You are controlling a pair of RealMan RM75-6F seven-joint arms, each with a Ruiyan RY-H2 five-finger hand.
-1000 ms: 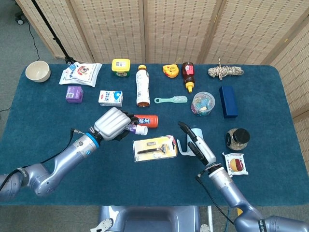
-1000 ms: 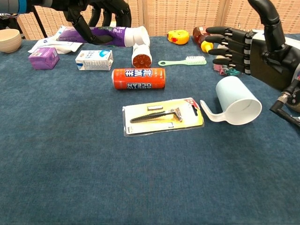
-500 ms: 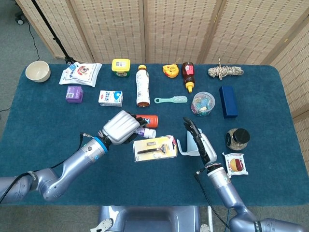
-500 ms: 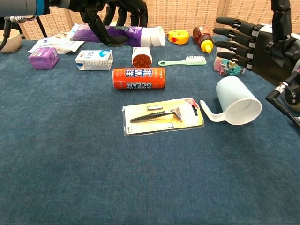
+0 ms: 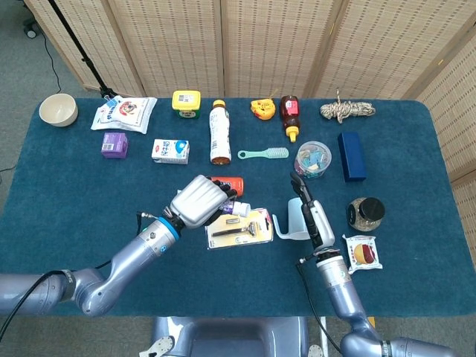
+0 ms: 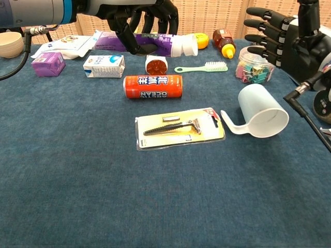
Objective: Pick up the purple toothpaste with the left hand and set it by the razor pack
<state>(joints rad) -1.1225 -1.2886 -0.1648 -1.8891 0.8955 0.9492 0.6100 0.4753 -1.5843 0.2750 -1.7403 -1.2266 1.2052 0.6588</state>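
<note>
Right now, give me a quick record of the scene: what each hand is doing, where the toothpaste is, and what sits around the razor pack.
left hand: grips the purple toothpaste
toothpaste position: lifted off the table, cap end over the orange can
razor pack: flat on the table, untouched
right hand: holds nothing, fingers spread
beside pack: tipped white mug

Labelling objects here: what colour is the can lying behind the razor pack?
Orange can with white lettering; clearest in the chest view.
</note>
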